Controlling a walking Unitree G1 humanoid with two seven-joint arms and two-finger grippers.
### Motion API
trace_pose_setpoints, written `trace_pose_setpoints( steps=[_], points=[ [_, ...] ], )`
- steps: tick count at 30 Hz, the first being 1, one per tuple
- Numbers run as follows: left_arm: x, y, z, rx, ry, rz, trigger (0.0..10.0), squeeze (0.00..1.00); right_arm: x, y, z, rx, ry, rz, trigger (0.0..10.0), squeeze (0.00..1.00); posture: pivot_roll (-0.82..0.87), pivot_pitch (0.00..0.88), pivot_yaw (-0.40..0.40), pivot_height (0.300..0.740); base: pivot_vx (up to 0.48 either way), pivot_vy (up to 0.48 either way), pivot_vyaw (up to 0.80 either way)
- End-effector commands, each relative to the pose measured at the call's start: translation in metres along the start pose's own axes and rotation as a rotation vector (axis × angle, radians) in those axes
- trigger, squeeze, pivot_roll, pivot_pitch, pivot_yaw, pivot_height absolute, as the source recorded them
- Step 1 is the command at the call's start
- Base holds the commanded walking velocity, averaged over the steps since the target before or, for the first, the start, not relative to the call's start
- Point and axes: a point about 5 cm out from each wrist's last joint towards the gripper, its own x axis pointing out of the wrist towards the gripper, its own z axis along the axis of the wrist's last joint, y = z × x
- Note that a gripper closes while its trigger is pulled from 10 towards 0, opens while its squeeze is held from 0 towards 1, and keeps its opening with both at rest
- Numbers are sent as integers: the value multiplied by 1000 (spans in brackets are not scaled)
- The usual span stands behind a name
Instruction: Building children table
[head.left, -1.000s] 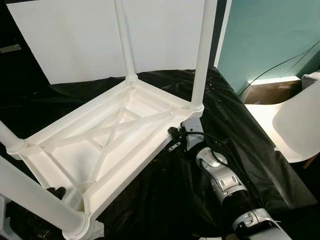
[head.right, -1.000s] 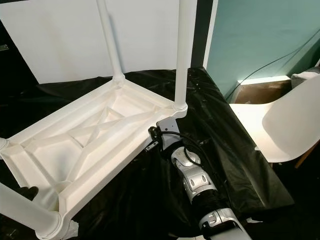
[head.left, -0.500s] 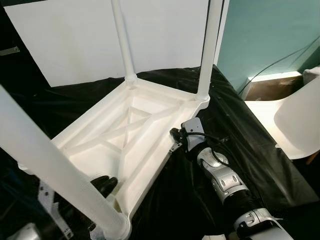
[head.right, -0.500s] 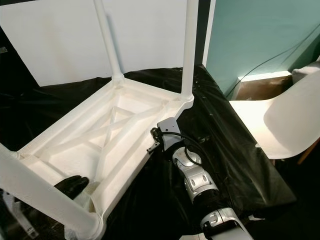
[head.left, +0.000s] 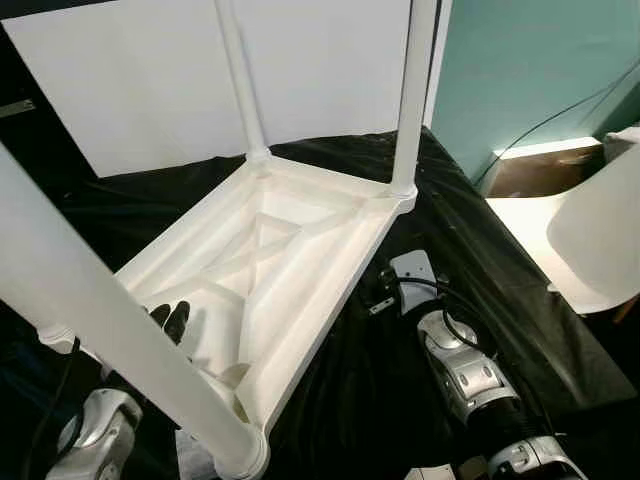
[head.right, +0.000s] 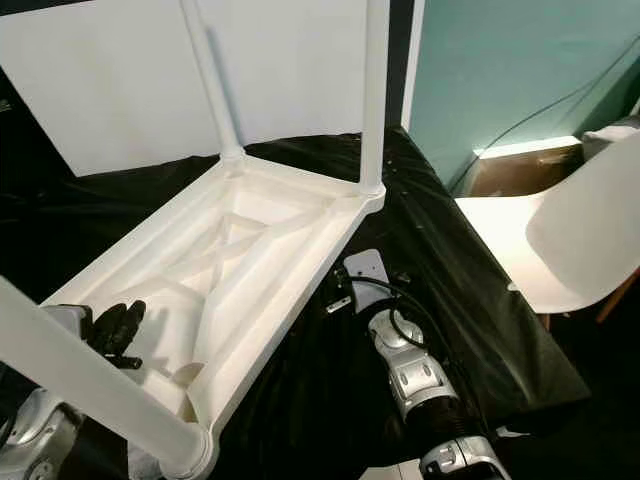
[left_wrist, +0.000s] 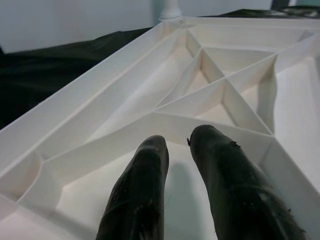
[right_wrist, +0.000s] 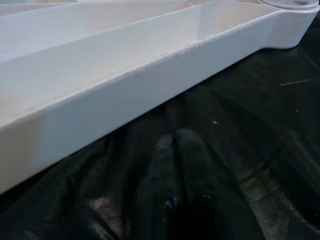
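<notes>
Both tools moved | right tool (right_wrist: 175, 150) off table (head.left: 300, 250) | left tool (left_wrist: 177, 150) inside

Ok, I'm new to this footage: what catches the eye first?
A white children's table lies upside down on black sheeting, its legs pointing up and its ribbed underside showing. The left end effector reaches into that underside near its close end, fingers slightly apart. The right end effector, fingers together, rests on the sheeting beside the table's right edge.
</notes>
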Motion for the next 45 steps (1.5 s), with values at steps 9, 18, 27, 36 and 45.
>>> trace_pose_setpoints(
  steps=[9,18,27,36,45],
  points=[
    [10,14,-38,185,161,158,10000,0,24,-10,7,-88,9,85,10000,0,-15,0,77,740,0,0,0],
    [-8,33,-74,317,536,137,10000,0,47,-17,26,-138,34,172,10000,0,25,0,55,740,0,0,0],
    [-20,-32,-66,52,451,-390,10000,0,59,-25,36,-154,48,203,10000,0,46,0,58,740,0,0,0],
    [4,-58,-24,-21,114,-413,10000,0,64,-23,50,-175,-29,188,10000,0,41,0,65,740,0,0,0],
    [12,-31,-7,39,37,-257,10000,0,51,-16,24,-124,-54,150,10000,0,17,0,69,740,0,0,0]
  ],
)
